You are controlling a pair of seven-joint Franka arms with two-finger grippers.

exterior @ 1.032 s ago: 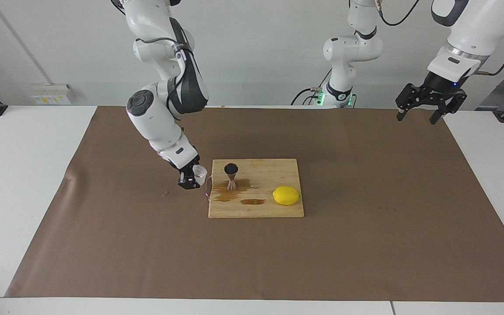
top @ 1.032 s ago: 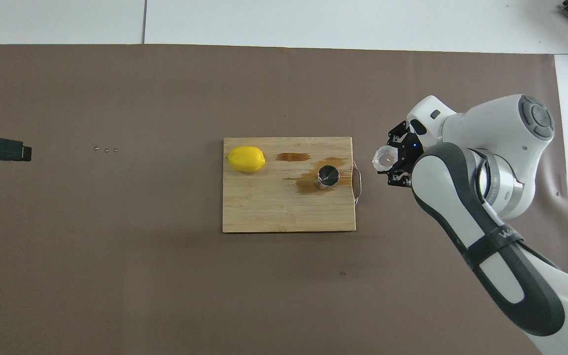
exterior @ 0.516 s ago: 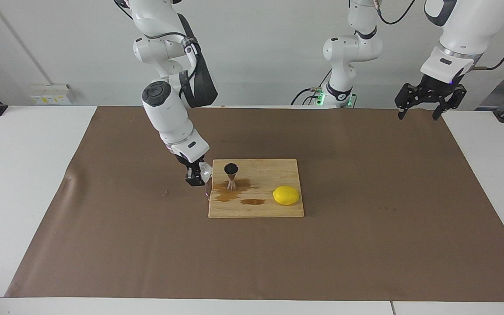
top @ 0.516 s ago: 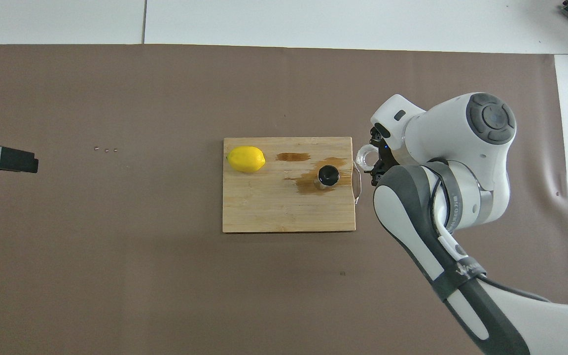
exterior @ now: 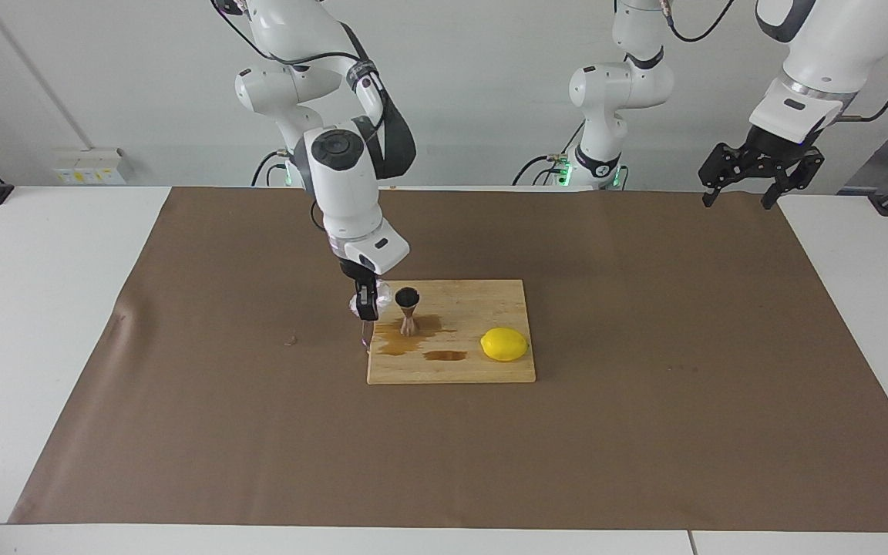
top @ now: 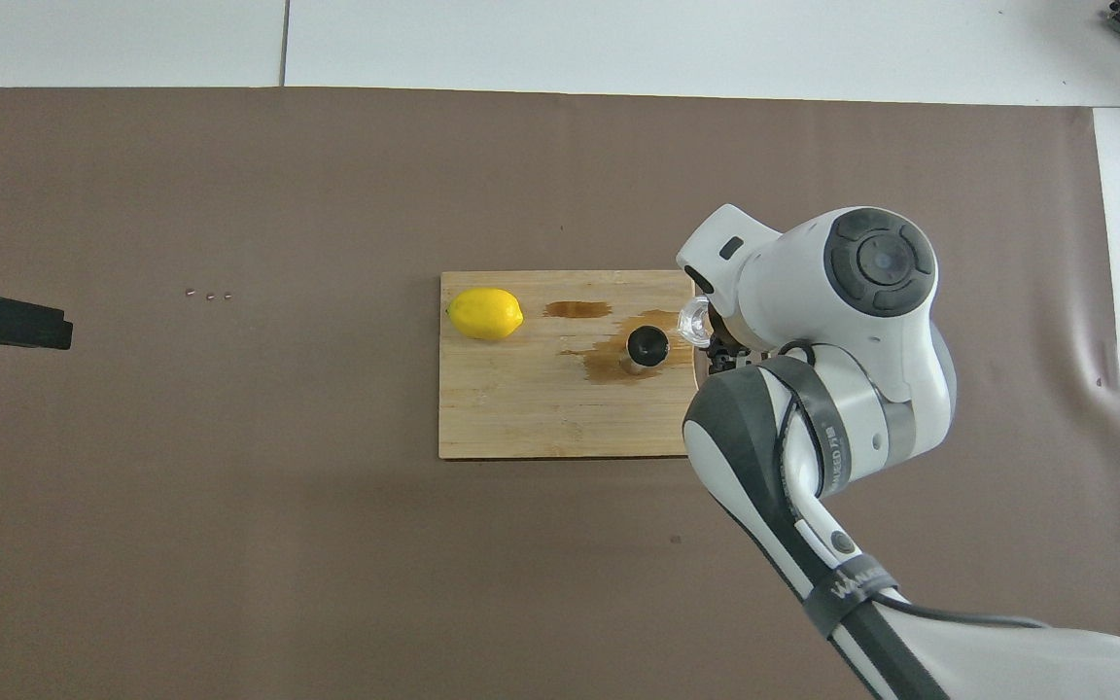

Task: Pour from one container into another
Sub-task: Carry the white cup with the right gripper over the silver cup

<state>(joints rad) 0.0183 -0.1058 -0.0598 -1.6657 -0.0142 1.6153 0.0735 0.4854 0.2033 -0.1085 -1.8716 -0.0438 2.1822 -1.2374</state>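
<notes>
My right gripper (exterior: 368,302) is shut on the small clear tumbler (exterior: 382,296) and holds it just above the cutting board's edge toward the right arm's end of the table, close beside the steel jigger's (exterior: 408,310) dark top. In the overhead view the tumbler's (top: 692,323) rim shows right beside the jigger (top: 647,347), and the right wrist hides most of the gripper. The jigger stands upright on the wooden cutting board (exterior: 452,371). My left gripper (exterior: 737,202) is open and waits high over the table's left-arm end.
Brown wet stains (exterior: 405,341) spread on the board (top: 541,418) around the jigger. A lemon (exterior: 504,344) lies on the board toward the left arm's end, also in the overhead view (top: 485,313). A third arm (exterior: 613,85) stands at the back. Brown paper covers the table.
My right gripper has carried the tumbler from beside the board to right next to the jigger, and its wrist has turned. The left gripper has barely moved.
</notes>
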